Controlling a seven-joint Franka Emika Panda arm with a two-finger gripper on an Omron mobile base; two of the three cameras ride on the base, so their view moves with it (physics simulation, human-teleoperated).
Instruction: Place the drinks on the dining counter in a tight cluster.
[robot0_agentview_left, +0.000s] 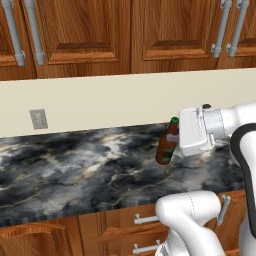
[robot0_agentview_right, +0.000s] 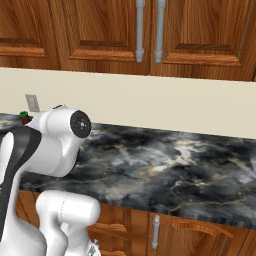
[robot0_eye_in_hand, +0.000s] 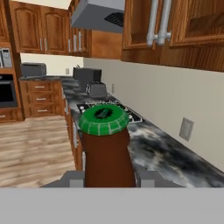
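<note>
Right now the fingers (robot0_eye_in_hand: 106, 178) are closed tight on the brown beer bottle (robot0_agentview_left: 167, 145), one grey tip showing on each side of its neck in the hand view, where the green cap (robot0_eye_in_hand: 104, 119) sits at the centre of the frame, just above them. From the left base view the bottle stands tilted slightly, its top leaning toward 1 o'clock, with its base at or just above the marbled desk (robot0_agentview_left: 75, 170) near the back wall; whether it touches the stone cannot be told. The white hand of the arm (robot0_agentview_left: 196, 131) presses against the bottle from 3 o'clock. The bottle's green label shows as a band low on its body. In the right base view the arm's rounded joint (robot0_agentview_right: 70, 125) covers nearly all of the bottle, leaving a bit of green cap at 9 o'clock of that joint. A wall outlet (robot0_agentview_left: 38, 119) is set in the cream backsplash, well apart from the bottle toward 9 o'clock. Wooden cabinets (robot0_agentview_left: 85, 35) hang above, and drawers (robot0_agentview_left: 135, 222) run below the stone edge. Along the hand view a toaster (robot0_eye_in_hand: 97, 89) and a stove top (robot0_eye_in_hand: 118, 109) stand farther down the same surface.
</note>
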